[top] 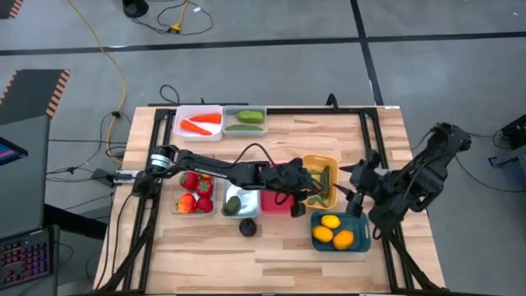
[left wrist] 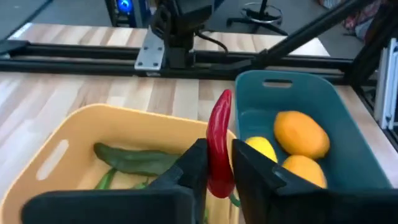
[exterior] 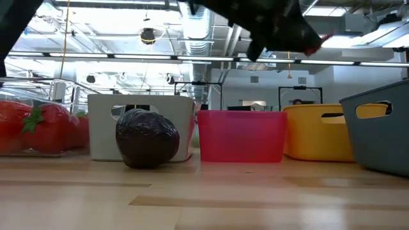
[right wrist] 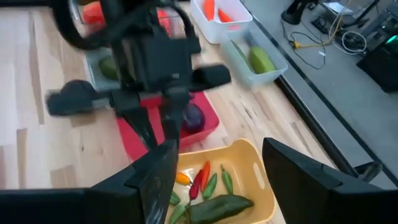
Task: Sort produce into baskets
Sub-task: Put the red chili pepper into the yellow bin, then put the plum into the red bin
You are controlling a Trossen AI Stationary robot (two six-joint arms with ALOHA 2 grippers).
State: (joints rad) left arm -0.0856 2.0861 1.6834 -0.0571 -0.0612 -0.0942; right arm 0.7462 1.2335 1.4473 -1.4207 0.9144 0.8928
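Centrally, small glossy red plastic chili (left wrist: 219, 146) being pinched upright by left gripper (left wrist: 214, 171) over yellow-orange rectangular plastic bin (left wrist: 134, 121), right gripper (right wrist: 214, 171) being held open near teal plastic bin (top: 362, 240) with 1 yellow lemon and 2 orange fruits

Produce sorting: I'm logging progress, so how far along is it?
Mostly done: carrots fill the white bin, a lemon and two orange fruits the teal bin, strawberries a clear bin. In hand: the left gripper holds a red chili over the yellow bin. Left: the dark plum on the table. The right gripper waits open.
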